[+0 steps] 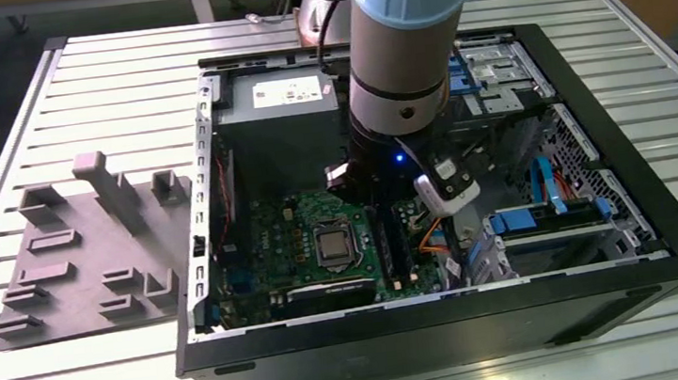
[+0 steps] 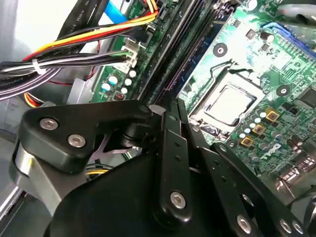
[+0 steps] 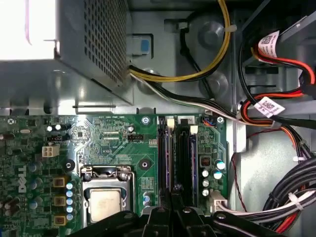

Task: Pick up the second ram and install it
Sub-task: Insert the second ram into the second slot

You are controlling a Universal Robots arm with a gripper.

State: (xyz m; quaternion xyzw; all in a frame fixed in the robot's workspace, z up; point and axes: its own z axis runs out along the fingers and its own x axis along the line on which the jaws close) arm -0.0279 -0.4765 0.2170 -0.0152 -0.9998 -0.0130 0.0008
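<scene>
Nearest us in the exterior view is the black wall of the open computer case (image 1: 455,329), which lies on its side on a slatted metal table (image 1: 112,72). Toward the table's edge at the exterior view's left sits a grey fixture block (image 1: 94,263) with upright posts. The arm (image 1: 406,41) reaches down into the case, and the gripper (image 1: 378,207) hangs low over the green motherboard (image 1: 281,243), right at the memory slots (image 1: 385,242) beside the processor socket (image 1: 334,245).

In the second wrist view, the gripper (image 2: 168,106) fills the foreground with black linkages. Its fingers (image 2: 173,128) are drawn close together, with almost no gap at the tips. They point at the long dark slots, where a thin stick with a purplish sheen, the second ram (image 2: 174,71), stands on edge. A bundle of coloured cables (image 2: 74,44) runs alongside the board's edge.

In the first wrist view, the gripper (image 3: 173,193) meets the near end of the slot bank. The second ram (image 3: 167,163) stands upright in the slot nearest the processor socket (image 3: 106,202), and its end passes under the fingertips. We cannot tell whether the narrow fingers pinch it or only press on its top edge. The perforated power supply box (image 3: 98,44) lies past the board's far edge.
</scene>
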